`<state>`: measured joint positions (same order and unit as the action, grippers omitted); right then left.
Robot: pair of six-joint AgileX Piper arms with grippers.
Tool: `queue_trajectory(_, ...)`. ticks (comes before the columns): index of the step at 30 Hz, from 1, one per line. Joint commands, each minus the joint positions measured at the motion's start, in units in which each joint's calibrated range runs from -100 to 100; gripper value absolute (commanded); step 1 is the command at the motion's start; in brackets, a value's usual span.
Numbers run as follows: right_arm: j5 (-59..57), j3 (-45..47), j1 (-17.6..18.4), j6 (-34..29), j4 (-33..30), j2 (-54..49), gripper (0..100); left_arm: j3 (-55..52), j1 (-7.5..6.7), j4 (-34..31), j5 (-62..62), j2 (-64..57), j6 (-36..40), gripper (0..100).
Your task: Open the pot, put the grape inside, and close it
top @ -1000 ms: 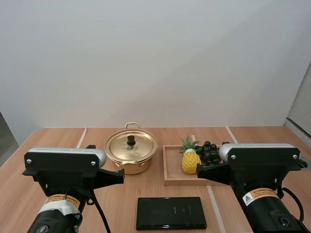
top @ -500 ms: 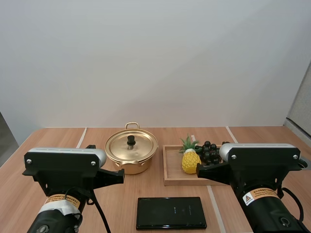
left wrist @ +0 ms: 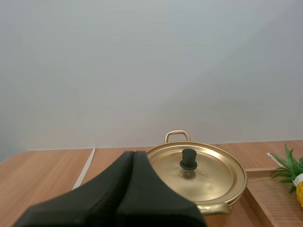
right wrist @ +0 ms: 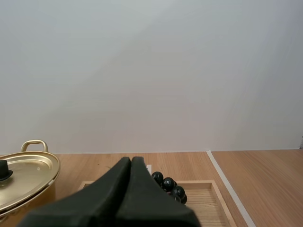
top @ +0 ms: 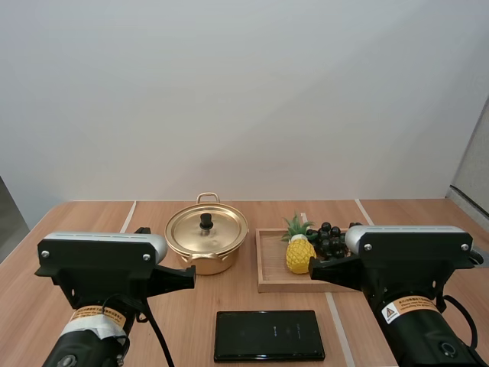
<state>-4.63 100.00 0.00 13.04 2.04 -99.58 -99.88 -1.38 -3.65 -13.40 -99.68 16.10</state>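
Step in hand: opening, not begun — round gold metal pot [top: 221, 262] lidded. Next: left gripper [left wrist: 132, 154], clenched empty, must open onto the black lid knob [top: 205, 221]. Count: two grippers, right gripper [right wrist: 131, 160] likewise clenched; one pot; right of it, one shallow wooden tray [top: 275, 287]; in that, one dark grape bunch [top: 330, 238].

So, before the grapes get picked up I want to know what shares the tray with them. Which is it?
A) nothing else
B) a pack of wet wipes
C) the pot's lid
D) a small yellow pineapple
D: the small yellow pineapple stands in the wooden tray right beside the grapes, while the lid sits on the pot outside the tray.
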Motion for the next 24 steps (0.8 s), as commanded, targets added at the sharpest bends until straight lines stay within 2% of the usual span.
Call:
queue_trajectory(1, 0.96, 0.0, 0.02, 0.0, -0.25, -0.42, 0, -0.12, 0.08, -0.46, 1.79, -0.32, 0.15, 0)
queue_trajectory(4, 8.76, 0.0, 0.02, 0.33, -0.79, -0.42, 0, -0.12, 0.08, -0.46, 4.08, -0.32, -0.63, 0)
queue_trajectory(6, 24.3, 0.0, 0.02, 3.13, -3.96, -0.42, 0, -0.12, 0.08, -0.46, 12.73, -0.32, -1.64, 0)
queue_trajectory(9, 54.92, 0.0, 0.02, 12.09, -7.85, -0.42, 0, -0.12, 0.08, -0.46, 29.87, -0.32, -3.06, 0)
queue_trajectory(12, 80.2, 0.0, 0.02, 13.84, -8.17, -0.42, 0, -0.12, 0.08, -0.46, 53.85, -0.32, -3.06, 0)
queue_trajectory(13, 83.68, 0.0, 0.02, 15.51, -8.32, -0.42, 0, -0.12, 0.08, -0.46, 61.32, -0.32, -4.55, 0)
queue_trajectory(15, 82.19, -1.65, 0.02, 18.26, -7.75, -0.42, 0, 0.17, 0.08, -0.46, 70.38, -0.32, -6.74, 0)
queue_trajectory(17, 70.17, -6.13, 0.02, 19.43, -5.08, -0.42, 0, 3.64, 0.08, 0.13, 70.82, -0.32, -9.32, 0)
queue_trajectory(19, 48.49, -12.62, 0.02, 21.26, 0.39, -0.42, 0, 8.2, 0.08, 1.65, 66.07, -0.32, -12.57, 0)
queue_trajectory(21, 30.12, -20.48, 0.02, 24.01, 8.67, -0.12, 0, 13.41, 0.08, 3.65, 58.05, -0.32, -14.09, 0)
queue_trajectory(24, 19.67, -29.94, 0.02, 26.48, 14.98, 3.66, 0, 23.59, 0.08, 7.24, 40.98, 0.61, -14.0, 0)
